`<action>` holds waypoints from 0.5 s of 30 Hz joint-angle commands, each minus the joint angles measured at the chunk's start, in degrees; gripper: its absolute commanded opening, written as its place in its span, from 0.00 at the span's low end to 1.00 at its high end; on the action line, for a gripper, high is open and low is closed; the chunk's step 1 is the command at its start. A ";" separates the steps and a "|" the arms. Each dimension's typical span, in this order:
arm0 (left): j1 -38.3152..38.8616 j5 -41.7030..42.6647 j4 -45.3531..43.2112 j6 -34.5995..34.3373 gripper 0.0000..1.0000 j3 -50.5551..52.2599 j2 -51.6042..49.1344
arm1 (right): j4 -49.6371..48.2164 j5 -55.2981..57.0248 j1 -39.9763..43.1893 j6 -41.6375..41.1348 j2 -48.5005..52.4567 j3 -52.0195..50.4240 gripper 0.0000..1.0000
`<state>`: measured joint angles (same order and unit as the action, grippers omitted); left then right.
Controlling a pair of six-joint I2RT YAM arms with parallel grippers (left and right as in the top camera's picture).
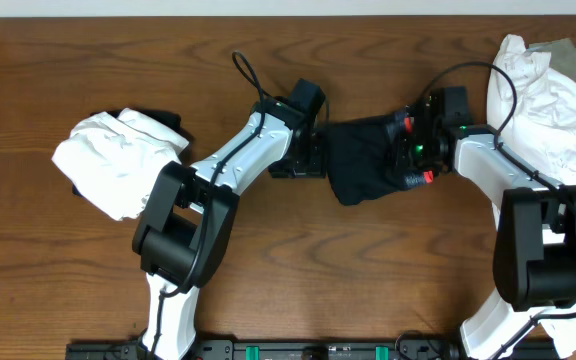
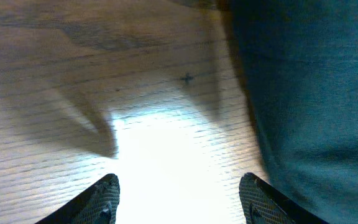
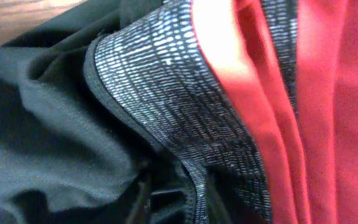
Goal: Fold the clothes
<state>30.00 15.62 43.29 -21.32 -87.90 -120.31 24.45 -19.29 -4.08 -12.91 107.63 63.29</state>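
**Left gripper** [image 2: 179, 200]
- The 2 fingertips [image 2: 104, 198] stand well apart at the bottom of the left wrist view.
- Between them is only the bare wooden table [image 2: 73, 74]. Jaws wide, holding nothing.
- A bright glare lies on the wood just ahead of the tips.
- Dark cloth runs down the right side of this view, near the right-hand tip. Whether it touches cannot be judged.

**Right gripper** [image 1: 408, 150]
- The right wrist view is filled with cloth at very close range, and the fingers cannot be picked out with certainty.
- Jaws: narrow, but cannot tell whether gripping.
- From overhead, this gripper sits on the right edge of the dark bundle.

**Black trousers** [image 1: 361, 160]
- They are folded in 1 fairly smooth bundle at the table's centre, between the 2 grippers.
- The left gripper is at the bundle's left edge.
- The right wrist view shows the waistband [image 3: 166, 106]: grey, finely patterned, with a dark bound edge.
- A red band [image 3: 253, 93] lies right beside the waistband, and loose black folds lie to the left.

**Further out**
- A white garment [image 1: 118, 160] lies crumpled at the left side of the table, well apart from the trousers and beside the left arm [image 1: 233, 160].
- A heap of white and pale grey garments [image 1: 553, 100] lies at the far right of the table, behind the right arm [image 1: 488, 160].
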 commanded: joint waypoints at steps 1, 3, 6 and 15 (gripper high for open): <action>-0.81 5.29 -1.90 -3.04 0.64 -1.18 2.19 | 0.96 -7.56 1.42 3.08 1.62 -0.09 0.32; -1.01 8.74 -4.98 -6.16 0.70 -1.18 2.45 | 1.77 -8.63 1.38 3.10 1.62 -0.09 0.32; -0.59 10.99 -8.59 -11.98 0.77 -1.11 1.86 | 4.04 -7.63 1.33 2.49 1.62 -0.09 0.29; 0.26 12.07 -15.56 -26.12 0.88 -0.28 -2.71 | 8.63 -1.51 1.33 0.07 1.62 -0.09 0.26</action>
<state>30.28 25.85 28.56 -39.97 -88.03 -120.66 31.97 -24.21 -2.92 -11.75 107.85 63.66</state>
